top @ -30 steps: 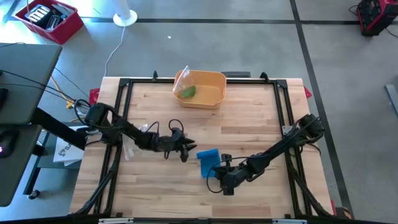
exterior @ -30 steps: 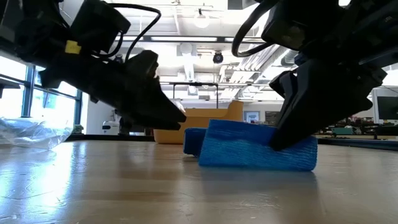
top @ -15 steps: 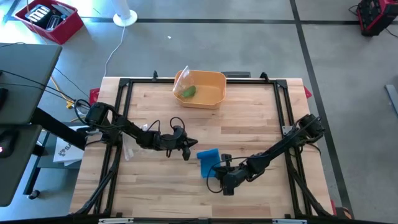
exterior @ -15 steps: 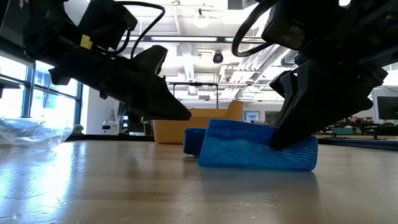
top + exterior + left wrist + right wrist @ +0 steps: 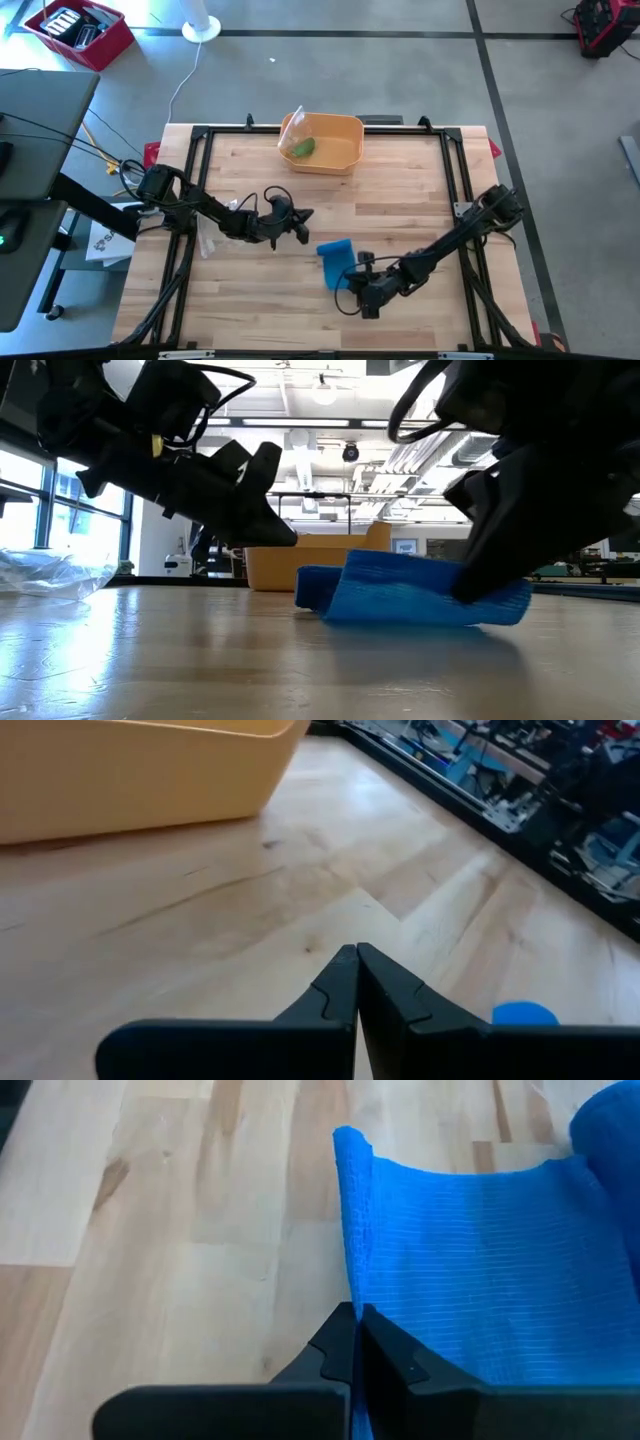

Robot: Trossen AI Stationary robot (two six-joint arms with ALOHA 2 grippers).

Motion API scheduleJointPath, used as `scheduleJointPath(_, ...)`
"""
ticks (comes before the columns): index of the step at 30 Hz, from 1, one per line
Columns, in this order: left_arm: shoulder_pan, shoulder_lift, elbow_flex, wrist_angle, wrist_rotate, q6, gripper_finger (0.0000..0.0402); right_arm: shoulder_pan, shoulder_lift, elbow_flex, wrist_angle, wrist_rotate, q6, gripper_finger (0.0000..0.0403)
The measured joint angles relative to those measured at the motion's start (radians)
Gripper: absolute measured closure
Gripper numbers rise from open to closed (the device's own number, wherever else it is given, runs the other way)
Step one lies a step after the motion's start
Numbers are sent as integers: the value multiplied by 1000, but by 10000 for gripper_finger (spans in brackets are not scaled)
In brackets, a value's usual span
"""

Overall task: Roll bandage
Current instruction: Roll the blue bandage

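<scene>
Pinching the edge of the blue woven bandage strip (image 5: 336, 258), right hand (image 5: 352, 287) was clamped on it near the front middle of the light wooden slatted surface (image 5: 400, 195); left hand (image 5: 303, 226) was closed empty, raised just beside the bandage; orange plastic bin (image 5: 322, 142) sat at the far edge.

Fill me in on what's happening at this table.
A two-armed robot is working on a blue bandage lying partly unrolled on the wooden table. The right end effector is shut on the edge of the bandage's loose strip, near the table's front middle. The left end effector is shut on nothing and hangs above bare wood, left of the bandage. A yellow bin sits at the table's far edge. The bandage is not rolled up yet.
</scene>
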Motion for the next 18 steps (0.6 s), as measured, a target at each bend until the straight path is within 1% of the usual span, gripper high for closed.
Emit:
scheduleJointPath(5, -13, 0, 0, 0, 5, 44, 401, 4, 0, 0, -1, 11, 8, 403)
scheduleJointPath(8, -24, 0, 0, 0, 31, 83, 401, 4, 0, 0, -1, 11, 8, 403)
scheduleJointPath(11, -26, 0, 0, 4, 99, 115, 401, 4, 0, 0, -5, 11, 8, 403)
scheduleJointPath(13, -28, 0, 0, 38, 155, 161, 400, 5, 0, 0, -12, 9, 8, 403)
scheduleJointPath(15, -38, 0, 14, 61, 204, 233, 394, 7, 0, 0, -21, -5, 19, 403)
scheduleJointPath(18, -62, 0, 65, 43, 281, 366, 374, 18, -2, 0, -41, -12, 50, 403)
